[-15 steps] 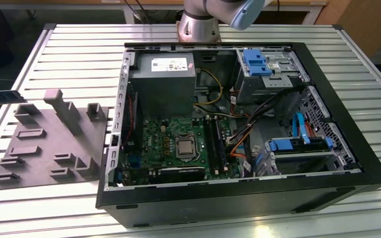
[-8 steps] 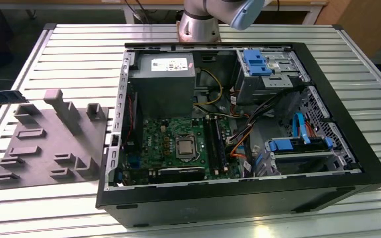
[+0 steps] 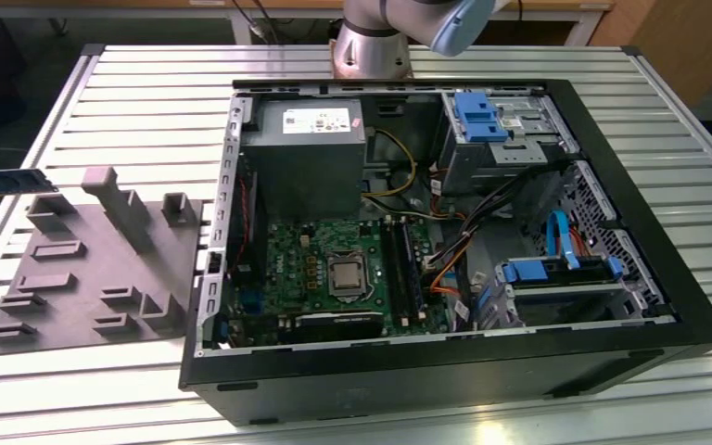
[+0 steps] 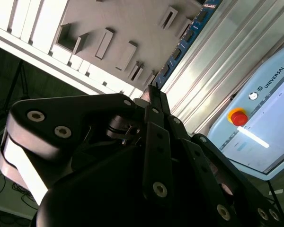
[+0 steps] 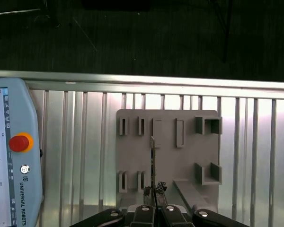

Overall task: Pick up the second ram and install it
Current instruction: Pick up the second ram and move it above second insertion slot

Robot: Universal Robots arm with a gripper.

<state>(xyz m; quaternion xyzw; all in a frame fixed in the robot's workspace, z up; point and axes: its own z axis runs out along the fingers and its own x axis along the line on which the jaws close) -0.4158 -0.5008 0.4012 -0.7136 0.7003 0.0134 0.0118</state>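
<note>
1. The memory stick [image 5: 153,161] is clenched edge-on in the pincer [image 5: 154,193] and sticks out ahead of its tips.
2. Below the pincer, a grey moulded plate [image 5: 168,142] lies on the slatted worktop [image 5: 85,142].
3. A control pendant [image 5: 14,156] lies off to one side of the pincer.
4. The open computer case [image 3: 455,232] stands well apart from the pincer, beyond the plate.
</note>
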